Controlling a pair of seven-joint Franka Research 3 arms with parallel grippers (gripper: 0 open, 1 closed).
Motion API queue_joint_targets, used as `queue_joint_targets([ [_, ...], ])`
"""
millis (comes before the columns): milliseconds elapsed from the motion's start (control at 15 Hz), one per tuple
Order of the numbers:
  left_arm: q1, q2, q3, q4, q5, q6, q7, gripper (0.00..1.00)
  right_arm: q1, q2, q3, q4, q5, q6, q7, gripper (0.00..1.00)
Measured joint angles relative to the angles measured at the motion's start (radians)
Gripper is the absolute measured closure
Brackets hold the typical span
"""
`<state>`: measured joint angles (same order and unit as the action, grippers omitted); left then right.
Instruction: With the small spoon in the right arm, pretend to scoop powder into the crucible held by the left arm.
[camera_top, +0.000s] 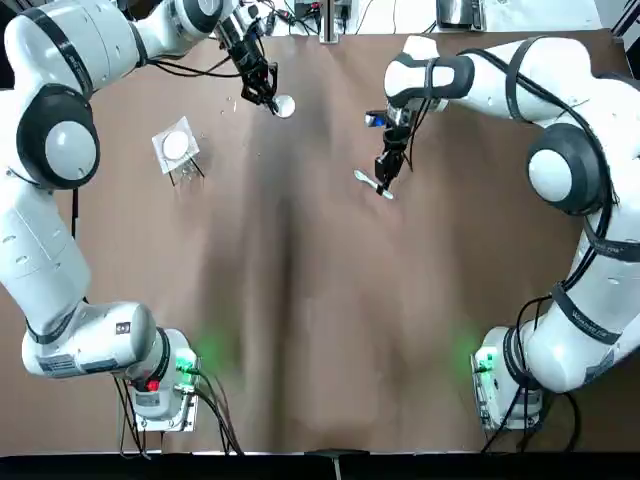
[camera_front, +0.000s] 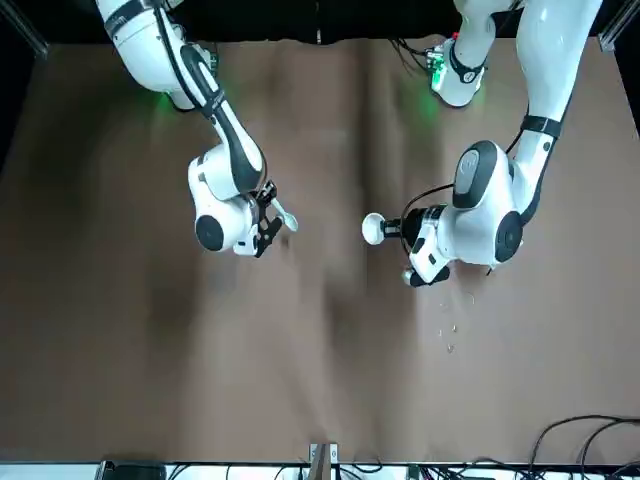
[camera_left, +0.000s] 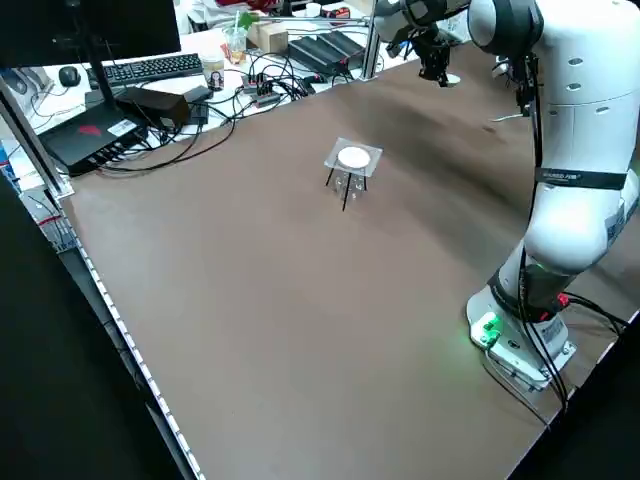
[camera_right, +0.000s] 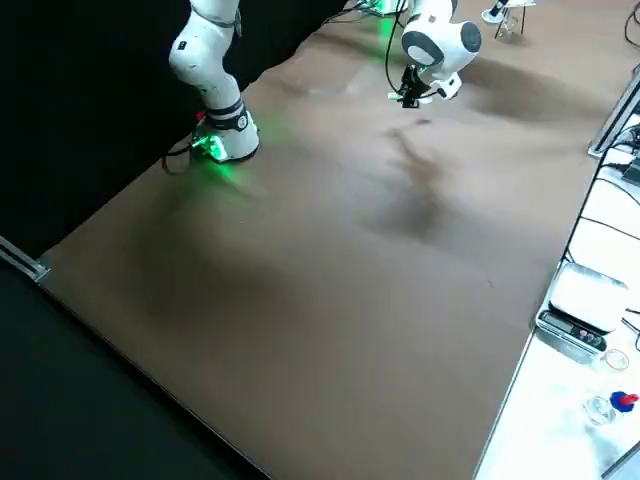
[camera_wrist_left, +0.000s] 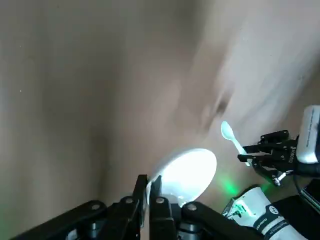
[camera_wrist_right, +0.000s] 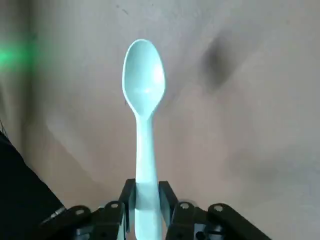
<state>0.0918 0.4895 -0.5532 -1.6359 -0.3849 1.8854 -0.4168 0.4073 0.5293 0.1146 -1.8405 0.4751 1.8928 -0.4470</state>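
My left gripper (camera_top: 262, 92) hangs over the far left of the table, shut on the rim of a small white crucible (camera_top: 285, 106). The crucible (camera_wrist_left: 186, 174) shows close up in the left wrist view, clamped at its edge between the fingers, and it is seen in the front view as well, crucible (camera_front: 373, 228). My right gripper (camera_top: 383, 177) is to the right of it, over the far middle, shut on the handle of a small pale spoon (camera_top: 372, 183). The spoon (camera_wrist_right: 143, 115) points bowl outward, empty. A gap separates spoon (camera_front: 283, 217) and crucible.
A small white disc on a clear wire stand (camera_top: 176, 148) sits on the brown table at the left, stand (camera_left: 351, 163). Cables, a keyboard and boxes (camera_left: 160, 90) crowd the bench beyond the far edge. Both arm bases (camera_top: 160, 385) stand at the near edge.
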Motion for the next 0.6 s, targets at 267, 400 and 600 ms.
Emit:
queue_joint_targets([
  [267,0.0,0.003,0.0,0.0,0.0,0.0,0.0,0.95,0.03,0.057,-0.004,0.073,0.012,0.016,0.166,0.75],
  [400,0.0,0.003,0.0,0.0,0.0,0.0,0.0,0.95,0.031,0.069,-0.018,0.081,-0.005,0.05,0.178,0.75],
  [600,0.0,0.004,0.0,0.0,0.0,0.0,0.0,0.95,0.029,0.084,-0.04,0.081,-0.04,0.077,0.18,0.75],
])
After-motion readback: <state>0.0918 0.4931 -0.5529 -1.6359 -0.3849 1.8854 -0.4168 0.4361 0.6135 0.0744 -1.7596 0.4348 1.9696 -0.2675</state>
